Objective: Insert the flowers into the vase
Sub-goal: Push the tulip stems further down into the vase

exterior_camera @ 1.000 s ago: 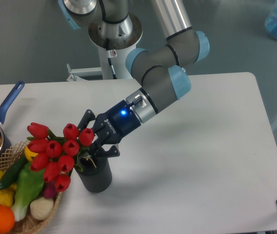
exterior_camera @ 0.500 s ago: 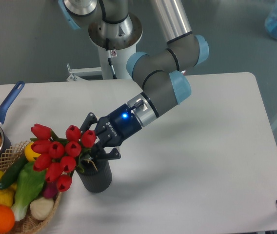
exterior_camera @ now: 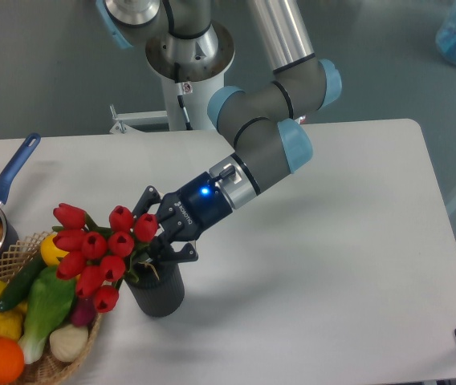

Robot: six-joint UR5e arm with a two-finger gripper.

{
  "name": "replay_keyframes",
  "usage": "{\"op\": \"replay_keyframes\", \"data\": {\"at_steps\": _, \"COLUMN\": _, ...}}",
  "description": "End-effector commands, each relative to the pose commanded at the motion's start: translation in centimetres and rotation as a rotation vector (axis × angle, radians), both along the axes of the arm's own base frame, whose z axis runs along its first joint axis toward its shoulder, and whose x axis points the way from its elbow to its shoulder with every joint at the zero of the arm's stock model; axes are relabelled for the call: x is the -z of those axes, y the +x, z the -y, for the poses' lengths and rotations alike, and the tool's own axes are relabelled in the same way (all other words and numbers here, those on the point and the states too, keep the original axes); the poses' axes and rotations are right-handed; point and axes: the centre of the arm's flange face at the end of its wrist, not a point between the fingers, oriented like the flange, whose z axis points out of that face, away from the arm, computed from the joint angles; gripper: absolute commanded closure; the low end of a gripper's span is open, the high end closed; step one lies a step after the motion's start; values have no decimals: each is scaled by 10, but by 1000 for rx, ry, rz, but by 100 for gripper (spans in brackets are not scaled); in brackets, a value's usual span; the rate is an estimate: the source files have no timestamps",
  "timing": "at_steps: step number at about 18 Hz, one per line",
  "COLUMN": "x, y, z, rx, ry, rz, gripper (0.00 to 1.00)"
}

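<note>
Left of the vase (exterior_camera: pixel 157 290), the wicker basket (exterior_camera: pixel 67 357) and leaning flowers (exterior_camera: pixel 98 249) crowd in; its right stays open table (exterior_camera: pixel 332 265).

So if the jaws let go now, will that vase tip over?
Possibly. The flowers lean well left of the vase, over the basket, so their weight sits off-centre. The vase looks small and probably light, though its flat base should resist somewhat.

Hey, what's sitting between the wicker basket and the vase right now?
Only the flowers: their red buds hang over the gap between basket and vase, in the fixed camera view. The end effector sits above the vase.
</note>
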Motion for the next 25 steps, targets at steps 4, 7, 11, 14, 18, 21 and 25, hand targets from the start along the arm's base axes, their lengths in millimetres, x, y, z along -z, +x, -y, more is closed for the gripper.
{"op": "replay_keyframes", "data": {"at_steps": 4, "x": 3, "y": 0, "z": 2, "rx": -2, "ry": -1, "rz": 5, "gripper": 67}}
{"op": "replay_keyframes", "data": {"at_steps": 7, "x": 9, "y": 2, "z": 2, "rx": 7, "ry": 12, "rz": -11, "gripper": 67}}
{"op": "replay_keyframes", "data": {"at_steps": 11, "x": 13, "y": 1, "z": 2, "rx": 8, "ry": 10, "rz": -9, "gripper": 66}}
{"op": "replay_keyframes", "data": {"at_steps": 14, "x": 14, "y": 0, "z": 3, "rx": 4, "ry": 7, "rz": -5, "gripper": 66}}
{"op": "replay_keyframes", "data": {"at_steps": 18, "x": 15, "y": -2, "z": 4, "rx": 1, "ry": 6, "rz": -4, "gripper": 66}}
{"op": "replay_keyframes", "data": {"at_steps": 21, "x": 16, "y": -2, "z": 5, "rx": 0, "ry": 5, "rz": -3, "gripper": 66}}
{"op": "replay_keyframes", "data": {"at_steps": 25, "x": 17, "y": -3, "z": 5, "rx": -1, "ry": 7, "rz": -7, "gripper": 63}}
